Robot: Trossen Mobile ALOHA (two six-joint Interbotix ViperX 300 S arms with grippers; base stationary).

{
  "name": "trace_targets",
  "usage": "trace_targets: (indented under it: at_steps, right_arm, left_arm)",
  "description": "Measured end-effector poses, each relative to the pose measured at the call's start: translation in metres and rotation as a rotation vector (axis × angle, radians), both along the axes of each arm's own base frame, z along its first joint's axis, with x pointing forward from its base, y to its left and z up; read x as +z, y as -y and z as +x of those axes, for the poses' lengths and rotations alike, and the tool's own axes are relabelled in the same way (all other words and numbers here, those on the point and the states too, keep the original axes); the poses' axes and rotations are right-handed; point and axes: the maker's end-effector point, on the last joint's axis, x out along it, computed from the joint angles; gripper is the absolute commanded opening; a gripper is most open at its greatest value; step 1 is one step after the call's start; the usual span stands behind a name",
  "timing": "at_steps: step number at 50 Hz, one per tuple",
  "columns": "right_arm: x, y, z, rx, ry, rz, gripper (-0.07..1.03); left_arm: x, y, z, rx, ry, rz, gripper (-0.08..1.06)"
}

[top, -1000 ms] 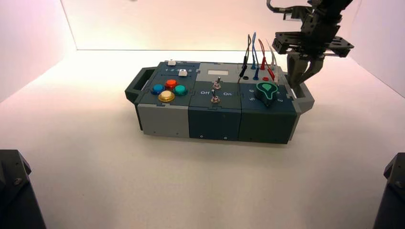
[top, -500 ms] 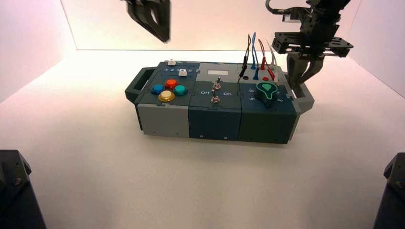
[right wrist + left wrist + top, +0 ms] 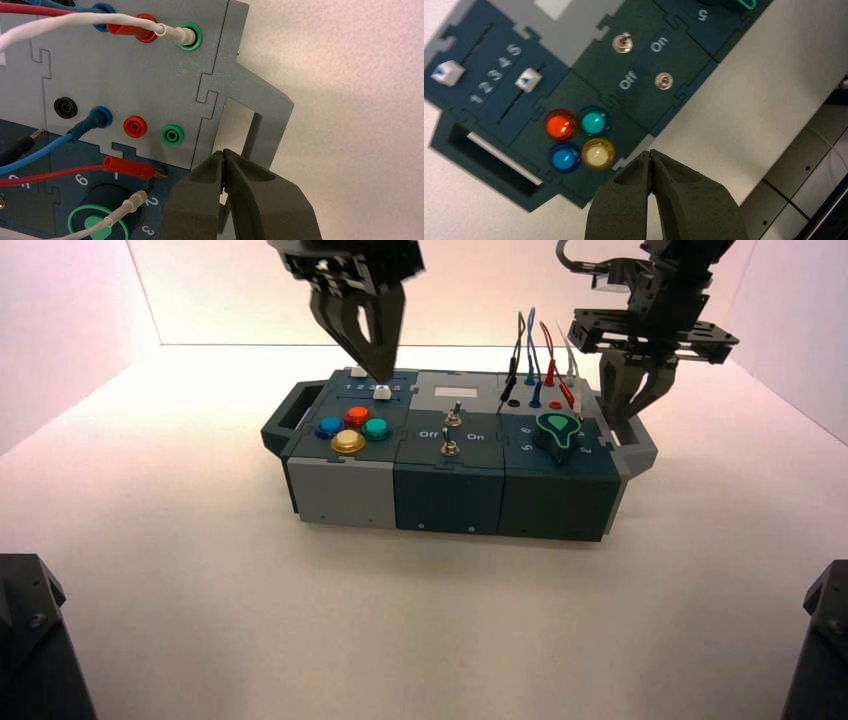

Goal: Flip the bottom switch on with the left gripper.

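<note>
Left pincer [image 3: 381,370] hangs over sliders, tips pressed together to form one poking point; bottom switch [image 3: 450,448] untouched. Right pincer [image 3: 628,410], tips together, parked beside box handle.

Red button [image 3: 561,125], teal button [image 3: 594,121], blue button [image 3: 565,158], yellow button [image 3: 598,153], dark panel [image 3: 644,65].

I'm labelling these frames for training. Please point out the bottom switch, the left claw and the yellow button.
bottom switch [image 3: 664,81], left wrist view, on its round nut collar.
left claw [image 3: 381,376], high view, at its closed fingertips.
yellow button [image 3: 598,153], left wrist view, on its dome.
</note>
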Motion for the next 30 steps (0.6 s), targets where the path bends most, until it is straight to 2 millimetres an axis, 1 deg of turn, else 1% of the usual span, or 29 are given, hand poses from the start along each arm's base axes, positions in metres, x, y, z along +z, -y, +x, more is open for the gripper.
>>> trace_targets:
  at_steps: [6,13,30]
  right_arm:
    - [0.0,0.0,0.0,0.0,-0.003,0.0,-0.02]
    - [0.001,0.0,0.0,0.001,-0.005,0.0,-0.02]
    - [0.001,0.0,-0.001,0.003,-0.012,-0.001,-0.02]
  left_arm:
    - [-0.008,0.004,-0.002,-0.029,-0.014,0.02,-0.03]
    - [-0.022,0.009,-0.004,-0.106,-0.027,0.051,-0.03]
    - [-0.041,0.015,0.006,-0.257,-0.032,0.122,-0.03]
